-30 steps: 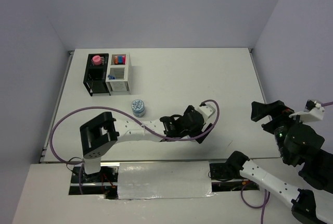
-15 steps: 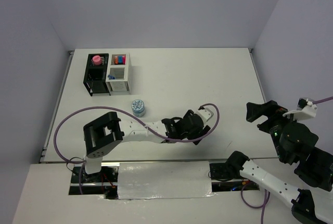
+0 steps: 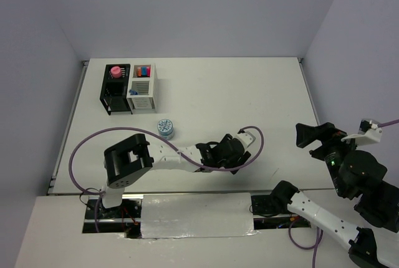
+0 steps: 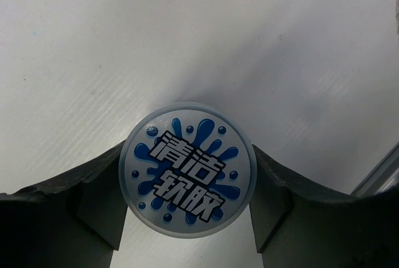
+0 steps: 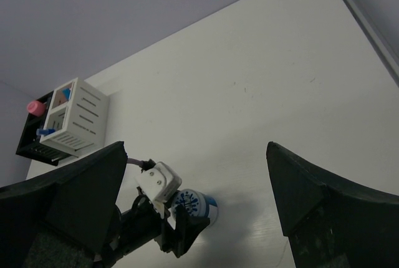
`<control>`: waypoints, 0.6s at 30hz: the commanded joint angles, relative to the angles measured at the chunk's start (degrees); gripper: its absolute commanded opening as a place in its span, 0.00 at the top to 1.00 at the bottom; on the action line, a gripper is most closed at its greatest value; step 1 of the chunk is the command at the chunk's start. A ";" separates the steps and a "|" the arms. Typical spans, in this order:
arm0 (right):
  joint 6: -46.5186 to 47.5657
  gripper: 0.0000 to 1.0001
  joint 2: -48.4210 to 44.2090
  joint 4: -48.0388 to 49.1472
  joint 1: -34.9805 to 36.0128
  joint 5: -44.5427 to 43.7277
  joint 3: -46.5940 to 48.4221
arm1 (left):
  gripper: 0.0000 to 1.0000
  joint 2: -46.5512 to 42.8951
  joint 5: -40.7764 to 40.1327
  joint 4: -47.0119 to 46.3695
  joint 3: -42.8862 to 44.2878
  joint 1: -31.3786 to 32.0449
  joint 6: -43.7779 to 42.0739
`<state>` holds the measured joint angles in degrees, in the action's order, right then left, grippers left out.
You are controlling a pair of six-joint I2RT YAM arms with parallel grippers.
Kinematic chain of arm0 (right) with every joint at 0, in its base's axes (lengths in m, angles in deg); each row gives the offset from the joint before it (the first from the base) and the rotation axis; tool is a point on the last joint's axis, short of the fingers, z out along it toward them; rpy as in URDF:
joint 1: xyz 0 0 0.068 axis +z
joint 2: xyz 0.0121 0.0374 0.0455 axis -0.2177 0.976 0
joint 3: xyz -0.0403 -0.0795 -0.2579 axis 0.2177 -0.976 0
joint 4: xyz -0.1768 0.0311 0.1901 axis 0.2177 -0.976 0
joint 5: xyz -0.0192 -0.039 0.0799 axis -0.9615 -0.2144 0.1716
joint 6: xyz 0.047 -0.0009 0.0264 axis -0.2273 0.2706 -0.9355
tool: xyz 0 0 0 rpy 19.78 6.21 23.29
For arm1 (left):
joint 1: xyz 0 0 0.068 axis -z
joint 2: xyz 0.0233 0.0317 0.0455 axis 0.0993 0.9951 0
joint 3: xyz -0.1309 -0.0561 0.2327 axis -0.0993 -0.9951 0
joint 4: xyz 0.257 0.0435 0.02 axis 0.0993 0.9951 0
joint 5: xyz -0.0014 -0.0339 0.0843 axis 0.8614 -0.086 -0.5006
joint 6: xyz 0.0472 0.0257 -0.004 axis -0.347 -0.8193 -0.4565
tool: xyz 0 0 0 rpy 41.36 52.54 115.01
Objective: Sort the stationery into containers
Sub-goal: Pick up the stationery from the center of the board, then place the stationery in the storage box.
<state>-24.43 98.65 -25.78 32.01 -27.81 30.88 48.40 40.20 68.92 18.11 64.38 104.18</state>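
black box (image 3: 116, 88) and white box (image 3: 143, 87) hold most stationery (image 3: 115, 70); a loose tin (image 3: 165, 129) waits, a second tin (image 4: 187, 177) sits between jaws of the left end effector (image 4: 188, 153), grip unclear; right end effector (image 5: 194, 149) gapes.

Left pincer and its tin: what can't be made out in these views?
- Left wrist: the round light-blue patterned tin overhangs the pads of the left pincer; contact unclear.
- Top: that tin is hidden beneath the pincer.
- Right wrist: the pincer's body covers part of the tin.
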 commanded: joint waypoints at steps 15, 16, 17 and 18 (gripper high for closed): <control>1.91 0.00 0.23 6.99 -0.11 3.10 -2.82 | 1.00 -27.85 -19.73 31.78 8.55 -31.23 13.33; 1.91 0.00 0.32 7.52 -0.02 3.72 -3.08 | 1.00 -29.51 -19.12 35.55 10.21 -36.28 13.77; 2.00 0.00 0.32 8.13 -0.10 5.11 -3.87 | 1.00 -30.14 -18.94 36.89 11.10 -40.60 14.12; 2.00 0.00 0.41 9.44 -0.02 5.74 -4.31 | 1.00 -30.41 -16.94 37.42 11.80 -49.08 13.69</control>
<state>-23.38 98.21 -21.25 32.01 -24.82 27.88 21.95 26.43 94.73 27.21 29.50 114.34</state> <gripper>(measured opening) 0.997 0.767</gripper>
